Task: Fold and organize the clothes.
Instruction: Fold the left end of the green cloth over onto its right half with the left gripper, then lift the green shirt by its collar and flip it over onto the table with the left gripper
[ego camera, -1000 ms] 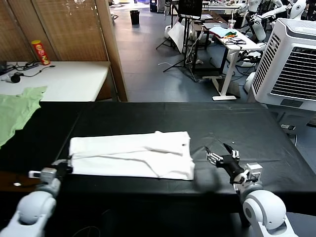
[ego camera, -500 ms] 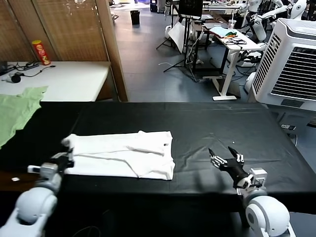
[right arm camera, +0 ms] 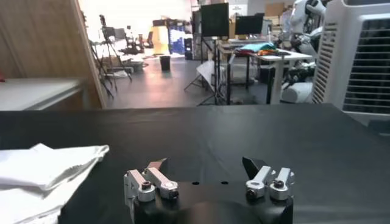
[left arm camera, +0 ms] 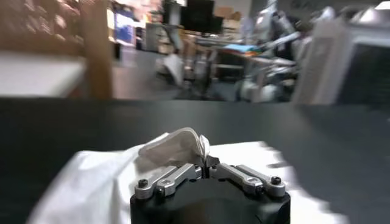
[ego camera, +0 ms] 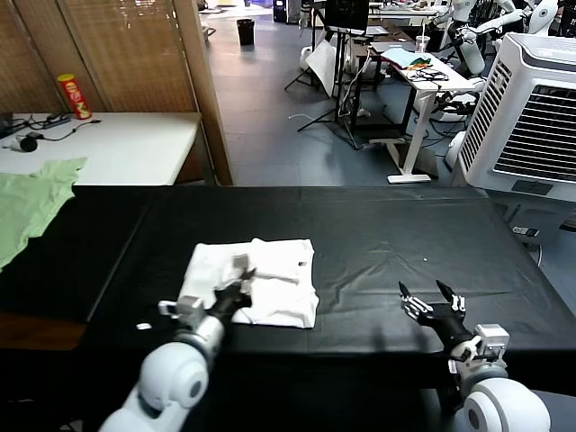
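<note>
A: Position of the plain white cotton T-shirt [ego camera: 256, 279]?

B: On the black cloth-covered table [ego camera: 405, 225], left of middle, near the front edge. Bunched into a compact, layered block. Left gripper [ego camera: 236, 286] over its near-left part, pressed together on a raised fold of white cloth; the left wrist view shows that fold [left arm camera: 177, 146] pinched and lifted just beyond the fingertips.

A: Right side?

B: Right gripper [ego camera: 434, 306] low over bare black cloth, well apart from the shirt, claw spread, holding nothing. Looks idle.

A: Step in hand, by your reading?

B: Carrying the left edge across to make a crosswise fold. To do it well: keep the pinch on the whole edge layer, not just the top ply; carry it low and level so the layers beneath don't drag; lay it square to the far edge [ego camera: 310, 270] before letting go. Then press flat, since the pile already looks lumpy.

A: What can't you settle?

B: How many plies the pinch holds: the gripper body covers the contact. Any printing on the shirt isn't visible; only white shows. The near edge of the shirt sits partly behind the left arm in the head view. The right wrist view catches only a corner of the shirt [right arm camera: 49, 167].

A: Anything else about?

B: Pale green garment [ego camera: 31, 202] at the far left, overhanging a white side table [ego camera: 135, 144]. Not involved.
</note>
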Controlling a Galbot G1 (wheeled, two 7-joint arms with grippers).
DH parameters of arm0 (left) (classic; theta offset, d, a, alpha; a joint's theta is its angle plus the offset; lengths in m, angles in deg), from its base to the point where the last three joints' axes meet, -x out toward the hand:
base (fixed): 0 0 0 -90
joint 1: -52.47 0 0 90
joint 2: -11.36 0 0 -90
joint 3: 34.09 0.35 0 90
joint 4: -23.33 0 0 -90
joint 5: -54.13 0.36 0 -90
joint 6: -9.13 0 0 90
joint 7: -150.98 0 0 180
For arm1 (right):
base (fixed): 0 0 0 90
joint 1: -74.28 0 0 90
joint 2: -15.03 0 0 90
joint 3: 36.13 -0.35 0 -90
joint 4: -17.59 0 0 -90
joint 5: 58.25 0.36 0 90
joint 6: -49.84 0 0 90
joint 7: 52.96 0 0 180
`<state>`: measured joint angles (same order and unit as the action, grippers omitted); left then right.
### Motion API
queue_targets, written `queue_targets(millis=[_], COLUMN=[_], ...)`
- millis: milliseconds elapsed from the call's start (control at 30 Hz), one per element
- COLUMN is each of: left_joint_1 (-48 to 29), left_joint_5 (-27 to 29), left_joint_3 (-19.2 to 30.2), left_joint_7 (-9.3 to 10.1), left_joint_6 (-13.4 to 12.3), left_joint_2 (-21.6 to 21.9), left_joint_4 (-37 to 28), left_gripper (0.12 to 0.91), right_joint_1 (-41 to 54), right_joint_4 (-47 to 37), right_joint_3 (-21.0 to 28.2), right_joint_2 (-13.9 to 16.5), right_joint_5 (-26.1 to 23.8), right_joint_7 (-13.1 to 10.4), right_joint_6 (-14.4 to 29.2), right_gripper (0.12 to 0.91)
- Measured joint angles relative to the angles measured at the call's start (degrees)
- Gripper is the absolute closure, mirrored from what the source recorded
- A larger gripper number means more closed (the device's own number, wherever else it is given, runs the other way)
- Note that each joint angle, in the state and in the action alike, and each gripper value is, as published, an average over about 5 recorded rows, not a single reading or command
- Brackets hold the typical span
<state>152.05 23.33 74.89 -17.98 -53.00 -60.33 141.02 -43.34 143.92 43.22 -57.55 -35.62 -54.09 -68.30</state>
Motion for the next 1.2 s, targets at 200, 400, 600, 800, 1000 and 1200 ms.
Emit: queue_targets(millis=[200,400,600,800,1000,1200], left_joint_1=[-2.2,-2.9,-2.7,-2.2,-2.4,-0.9], left_joint_5=[1.2,4.3,5.9,4.6,4.7,6.7], left_joint_3=[4.1,5.0,5.5,6.6,5.0,-0.7], left_joint_7=[0.03,-0.64,-2.4,-3.47,-3.51,-3.66], left_joint_6=[-0.4,-1.7,-2.9,-3.6,-4.7,-6.5], left_joint_2=[-4.8,-6.9,-8.6,-11.3,-10.8,-3.9], left_joint_4=[-2.3,-4.5,-6.4,-8.1,-6.3,-2.5], left_gripper=[0.884,0.884,0.802,0.481,0.252,0.233], right_joint_1=[0.1,1.0,2.5,4.8,9.4,16.3], right_joint_4=[-0.3,-0.8,-1.8,-2.9,-5.4,-9.9], right_joint_3=[0.5,1.5,3.3,5.3,10.1,18.3], right_joint_2=[-0.3,-0.3,0.6,1.8,3.9,3.9], right_joint_5=[-1.0,-1.6,-1.8,-1.5,-1.6,-4.2], right_joint_7=[0.1,0.2,0.7,1.5,2.4,3.5], right_joint_6=[0.0,0.0,0.0,-0.1,-0.6,-0.5], right_gripper=[0.227,0.227,0.227,0.227,0.227,0.227])
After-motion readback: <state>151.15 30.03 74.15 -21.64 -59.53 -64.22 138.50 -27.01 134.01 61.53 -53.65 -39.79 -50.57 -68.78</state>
